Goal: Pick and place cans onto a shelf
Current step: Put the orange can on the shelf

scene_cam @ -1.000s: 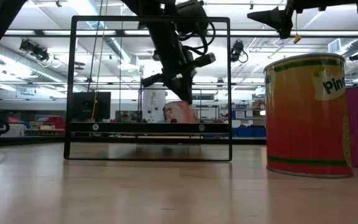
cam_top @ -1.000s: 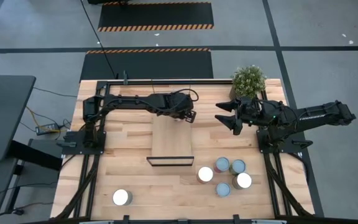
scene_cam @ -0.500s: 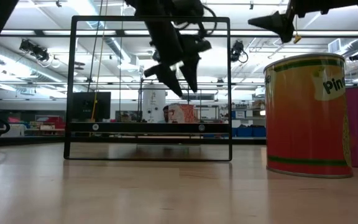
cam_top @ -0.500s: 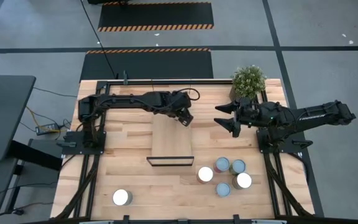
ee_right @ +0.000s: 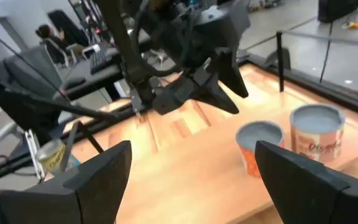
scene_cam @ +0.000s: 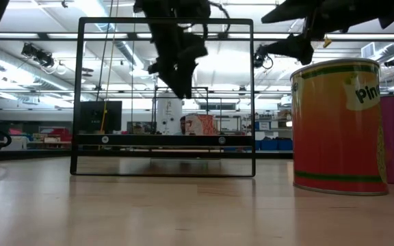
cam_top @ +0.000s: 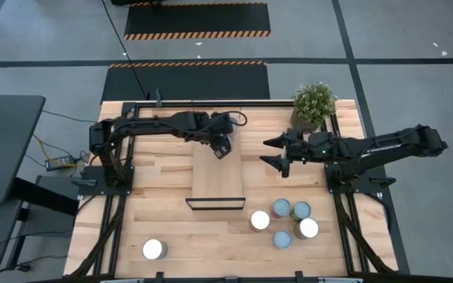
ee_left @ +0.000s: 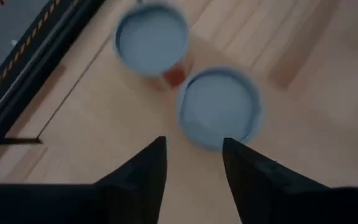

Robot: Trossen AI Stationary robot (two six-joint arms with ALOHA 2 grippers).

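Left hand (ee_left: 193, 167) lifted, parted, holding nothing

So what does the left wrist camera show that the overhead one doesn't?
Left wrist only: two round tins with pale blue tops, close together just past the jaws. The arm hides them from above.
Overhead only: five clustered round tins, a lone silvery-topped tin, the green potted plant, and the right gripper, open.
Both: the left gripper, jaws open. Overhead places it above the long light-wood shelf.
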